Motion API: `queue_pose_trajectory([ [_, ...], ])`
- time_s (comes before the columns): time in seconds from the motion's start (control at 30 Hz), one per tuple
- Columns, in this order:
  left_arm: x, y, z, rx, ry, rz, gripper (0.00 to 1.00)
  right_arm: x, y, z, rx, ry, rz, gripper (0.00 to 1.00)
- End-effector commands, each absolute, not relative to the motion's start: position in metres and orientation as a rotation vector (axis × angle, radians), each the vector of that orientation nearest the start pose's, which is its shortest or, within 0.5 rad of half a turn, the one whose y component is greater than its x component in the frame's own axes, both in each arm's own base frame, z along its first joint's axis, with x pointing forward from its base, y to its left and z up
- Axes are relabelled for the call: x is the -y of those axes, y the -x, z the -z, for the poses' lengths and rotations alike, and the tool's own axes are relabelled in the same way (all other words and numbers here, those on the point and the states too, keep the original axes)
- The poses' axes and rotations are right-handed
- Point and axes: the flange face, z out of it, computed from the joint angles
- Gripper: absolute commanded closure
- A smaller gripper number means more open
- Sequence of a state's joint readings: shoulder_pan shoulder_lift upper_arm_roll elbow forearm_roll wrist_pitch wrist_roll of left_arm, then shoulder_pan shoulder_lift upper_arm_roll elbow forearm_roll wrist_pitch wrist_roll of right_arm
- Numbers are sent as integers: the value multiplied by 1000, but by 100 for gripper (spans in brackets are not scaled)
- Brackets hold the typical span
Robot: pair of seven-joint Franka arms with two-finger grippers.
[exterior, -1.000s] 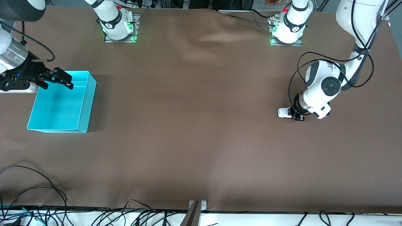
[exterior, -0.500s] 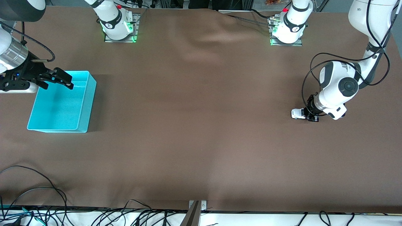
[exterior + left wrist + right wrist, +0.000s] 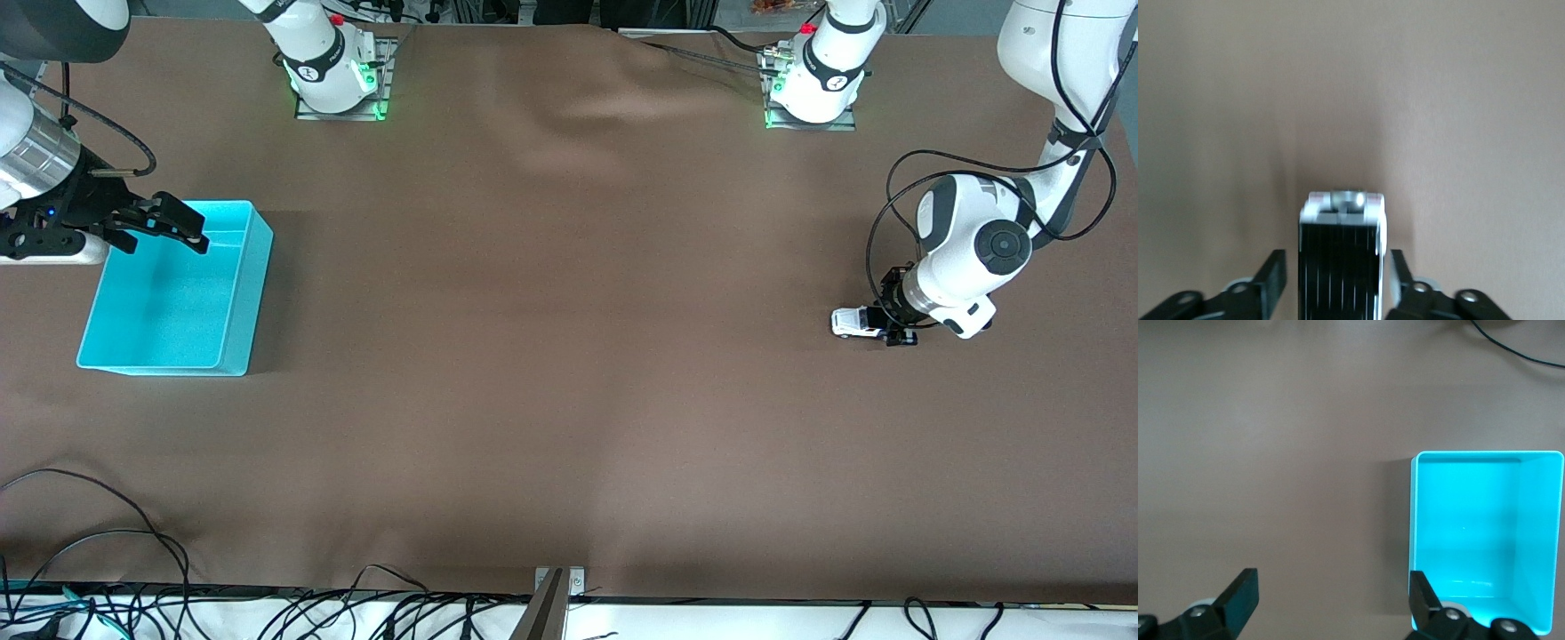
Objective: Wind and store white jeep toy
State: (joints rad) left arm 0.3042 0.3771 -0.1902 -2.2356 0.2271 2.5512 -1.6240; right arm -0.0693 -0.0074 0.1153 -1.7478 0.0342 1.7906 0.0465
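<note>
Releasing the jeep (image 3: 855, 322) down on the brown cloth (image 3: 569, 356) at its own end of the table, the left gripper (image 3: 892, 324) opens away from the toy's sides. Well apart, the right gripper (image 3: 169, 227) waits, fingers spread wide, over the blue bin (image 3: 244, 293).

A table under a brown cloth, lit evenly from above

The brown cloth (image 3: 551, 356) covers almost the whole table and shows soft wrinkles at the edge where the arm bases stand. Nearer to the front camera than the cloth runs a white table edge (image 3: 711, 618), and many black cables (image 3: 107, 551) lie on it and over the cloth's corner there. A small metal bracket (image 3: 558, 582) sits at the middle of that edge.
</note>
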Motion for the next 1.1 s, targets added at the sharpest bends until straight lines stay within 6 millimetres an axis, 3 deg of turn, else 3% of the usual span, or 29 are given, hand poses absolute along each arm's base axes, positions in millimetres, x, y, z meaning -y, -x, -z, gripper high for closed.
queue_pose_trajectory([
  [0.0,-80,-550,-214,2146,2169,33,0,-28,-567,-567,-17,3106,83,0],
  [0.37,-90,-569,-288,2020,2192,25,0,-29,-567,-568,-14,3106,83,0],
  [0.67,-78,-585,-349,1874,2328,66,0,-29,-567,-568,-14,3107,81,0],
  [0.83,-65,-603,-391,1733,2435,81,0,-29,-566,-568,-16,3107,79,0],
  [1.07,-64,-617,-438,1480,2619,65,0,-30,-566,-568,-14,3107,79,0],
])
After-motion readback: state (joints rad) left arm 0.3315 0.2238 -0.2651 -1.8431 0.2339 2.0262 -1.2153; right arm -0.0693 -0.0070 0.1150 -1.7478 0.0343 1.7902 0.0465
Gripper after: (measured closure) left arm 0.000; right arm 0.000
